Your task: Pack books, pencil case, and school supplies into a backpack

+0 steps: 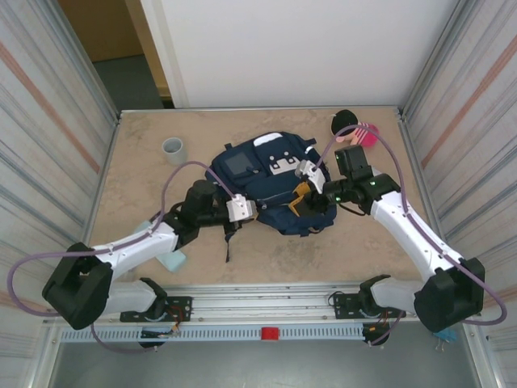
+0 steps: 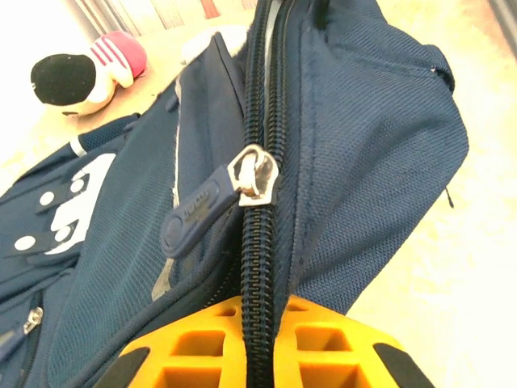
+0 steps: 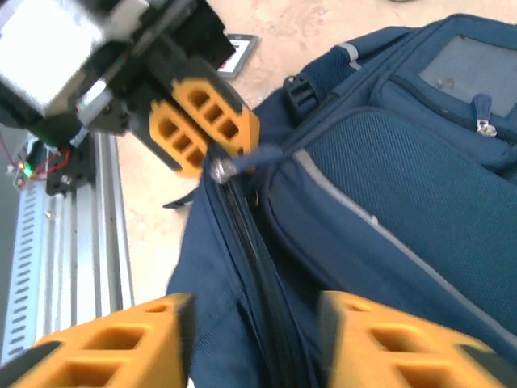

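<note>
Backpack (image 1: 271, 182) lies at table centre, front pocket up. Left gripper (image 3: 212, 153) is clamped on the zipper (image 2: 260, 242) close to the slider, and the teeth run between its orange fingers. Right gripper (image 3: 254, 339) stands open, its fingers either side of the same zipper. Pull tab (image 2: 192, 217) carries raised lettering, too blurred to read. Pencil case (image 1: 174, 260) sits beside the left arm, near the table's front edge.

A: What is the backpack (image 2: 363, 121) made of?
B: Woven cloth, matt, with a fine grain. Its zip slider (image 2: 254, 174) is bright, glossy metal, and the pull tab (image 2: 194, 214) looks like matt rubbery plastic.
A: And the right gripper's fingers (image 3: 388, 339)?
B: Orange plastic, dull and smooth. The table (image 1: 137, 178) has a mottled, stone-like matt surface.
</note>
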### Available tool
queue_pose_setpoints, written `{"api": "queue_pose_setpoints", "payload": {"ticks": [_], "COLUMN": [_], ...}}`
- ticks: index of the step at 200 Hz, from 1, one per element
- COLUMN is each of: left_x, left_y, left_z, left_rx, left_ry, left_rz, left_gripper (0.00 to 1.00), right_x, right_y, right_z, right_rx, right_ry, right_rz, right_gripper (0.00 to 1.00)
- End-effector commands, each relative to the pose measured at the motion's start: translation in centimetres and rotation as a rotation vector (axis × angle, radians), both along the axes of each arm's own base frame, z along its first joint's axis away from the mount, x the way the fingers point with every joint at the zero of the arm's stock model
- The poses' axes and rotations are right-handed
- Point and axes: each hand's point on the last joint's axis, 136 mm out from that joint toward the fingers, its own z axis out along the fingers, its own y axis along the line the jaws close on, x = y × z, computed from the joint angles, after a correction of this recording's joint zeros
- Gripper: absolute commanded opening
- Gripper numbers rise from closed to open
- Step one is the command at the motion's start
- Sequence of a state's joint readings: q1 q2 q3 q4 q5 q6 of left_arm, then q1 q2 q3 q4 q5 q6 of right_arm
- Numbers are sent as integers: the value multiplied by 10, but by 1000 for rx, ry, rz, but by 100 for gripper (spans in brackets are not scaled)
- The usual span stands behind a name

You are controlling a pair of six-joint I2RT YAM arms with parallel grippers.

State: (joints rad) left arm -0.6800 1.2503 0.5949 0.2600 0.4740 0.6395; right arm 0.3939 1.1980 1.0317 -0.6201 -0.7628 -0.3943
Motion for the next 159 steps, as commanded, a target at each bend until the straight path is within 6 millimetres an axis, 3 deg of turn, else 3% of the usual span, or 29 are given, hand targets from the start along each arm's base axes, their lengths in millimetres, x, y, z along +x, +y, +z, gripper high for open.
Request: {"api": "queue_pose_setpoints", "payload": {"ticks": [1,25,49,92,118,159], "left_x": [6,5,3,-5,-6,-8], "left_y": [-4,-9,-13,-16,-14,-14], "left_z": [22,21,22,17,18,21], "left_rx": [27,29,35,81,76,71], "left_ry": [-219,-299,-395,-487,-498,-501], "left_rz": [17,12,24,14,22,19], "left_gripper": [4,0,0,0,0,0], "right_x": [-15,-16,-8,-4,-11,-4], "right_y": [1,8,21,33,43,52], "right_z": [14,19,18,-13,-32,-55], "right_rx": [-11,-30,45,-30,-134,-277], "right_ry": [242,299,475,875,868,803], "right_rz": [-219,-385,-536,-673,-666,-656], "right_gripper": [57,63,66,67,68,67]}}
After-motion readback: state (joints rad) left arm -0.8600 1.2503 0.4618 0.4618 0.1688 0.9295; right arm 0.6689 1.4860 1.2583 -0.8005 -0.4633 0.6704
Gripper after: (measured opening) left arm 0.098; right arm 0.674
